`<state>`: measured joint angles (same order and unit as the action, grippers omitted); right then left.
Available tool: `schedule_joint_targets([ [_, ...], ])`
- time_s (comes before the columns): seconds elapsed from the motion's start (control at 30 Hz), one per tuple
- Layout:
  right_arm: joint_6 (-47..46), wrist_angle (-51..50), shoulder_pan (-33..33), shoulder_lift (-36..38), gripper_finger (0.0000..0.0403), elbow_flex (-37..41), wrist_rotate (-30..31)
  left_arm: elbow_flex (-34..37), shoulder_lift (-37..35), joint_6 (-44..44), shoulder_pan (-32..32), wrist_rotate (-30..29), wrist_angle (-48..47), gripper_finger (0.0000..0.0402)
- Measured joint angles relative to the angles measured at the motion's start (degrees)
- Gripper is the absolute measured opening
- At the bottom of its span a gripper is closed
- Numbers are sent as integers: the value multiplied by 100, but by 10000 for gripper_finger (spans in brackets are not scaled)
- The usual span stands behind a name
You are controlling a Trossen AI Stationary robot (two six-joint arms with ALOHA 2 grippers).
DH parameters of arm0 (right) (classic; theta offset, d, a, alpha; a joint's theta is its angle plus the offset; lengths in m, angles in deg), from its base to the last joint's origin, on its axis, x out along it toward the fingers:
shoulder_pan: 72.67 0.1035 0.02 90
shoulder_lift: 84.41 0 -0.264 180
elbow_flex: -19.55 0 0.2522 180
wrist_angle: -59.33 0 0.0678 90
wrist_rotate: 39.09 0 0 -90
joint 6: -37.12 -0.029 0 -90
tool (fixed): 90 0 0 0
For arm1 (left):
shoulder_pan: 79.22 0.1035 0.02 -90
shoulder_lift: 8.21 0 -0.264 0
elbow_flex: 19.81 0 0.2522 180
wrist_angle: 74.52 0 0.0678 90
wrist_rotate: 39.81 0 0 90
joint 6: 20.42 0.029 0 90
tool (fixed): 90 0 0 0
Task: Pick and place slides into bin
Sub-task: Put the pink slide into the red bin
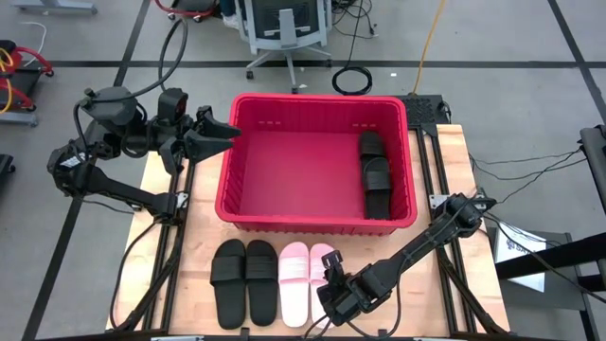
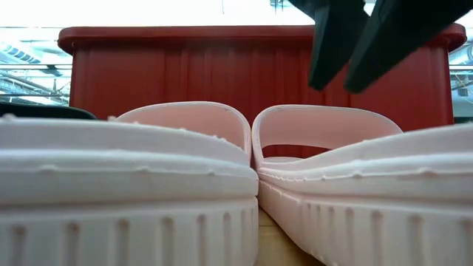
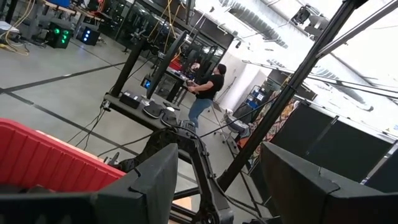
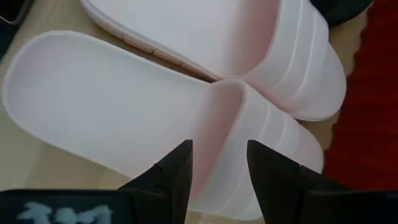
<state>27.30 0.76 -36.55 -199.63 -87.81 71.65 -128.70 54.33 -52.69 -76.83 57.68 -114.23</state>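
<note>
Parted, the right gripper (image 4: 219, 165)'s jaws hover over 1 pale pink foam slide (image 4: 155, 118); left gripper (image 1: 216, 132) open beside the red plastic bin (image 1: 244, 180).

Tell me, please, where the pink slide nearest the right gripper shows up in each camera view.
High view: the pink slide lies near the table's front edge, partly under the right gripper.
Low view: it fills the right foreground, gripper tips above it.
Left wrist view: not in it.
Right wrist view: it lies just beyond the open fingers, its strap between them.
Shared landmark: the red bin, behind the slides in the low view.
</note>
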Motion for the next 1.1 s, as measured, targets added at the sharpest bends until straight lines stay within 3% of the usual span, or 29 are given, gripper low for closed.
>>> schedule_joint_targets([
  [0.43,-24,343,-85,0,141,630,332,0,0,-128,0,2,2,228],
  [0.77,-304,207,-287,0,139,692,775,0,0,-105,0,2,1,228],
  [0.9,-304,214,-350,0,108,692,660,0,0,-103,0,2,0,228],
  [1.1,-306,360,-434,7,16,692,-16,0,0,-101,-1,4,-2,228],
])
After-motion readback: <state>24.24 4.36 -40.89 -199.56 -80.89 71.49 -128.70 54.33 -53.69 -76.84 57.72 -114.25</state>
